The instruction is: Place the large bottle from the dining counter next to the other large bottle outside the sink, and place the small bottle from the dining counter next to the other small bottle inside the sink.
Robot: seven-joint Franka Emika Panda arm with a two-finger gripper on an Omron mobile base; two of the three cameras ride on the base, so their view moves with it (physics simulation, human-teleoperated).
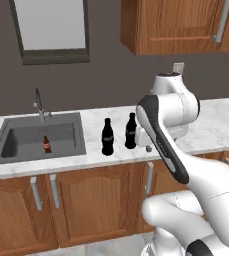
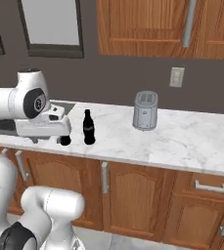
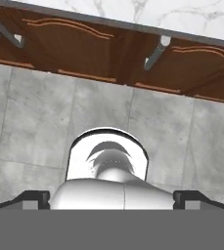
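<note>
Sitting recessed in the marble worktop [image 1: 206, 132], the sink [image 1: 16, 145] holds one small bottle [image 1: 46, 144] with a red label, upright on the basin floor near its middle; the silver tap [image 1: 38, 105] rises at the basin's 12 o'clock rim. Outside the basin, at its 3 o'clock, two large dark bottles stand upright on the worktop, near each other but apart: one large bottle [image 1: 107, 137] closer to the sink, the other large bottle [image 1: 131, 131] just past it, beside the arm. Toaster [image 2: 145, 111] stands further along, well apart. Gripper [image 3: 111, 197] points down over grey floor tiles [image 3: 30, 112] in front of the wooden cabinet doors [image 3: 59, 46], fingertips spread wide, nothing between them.
</note>
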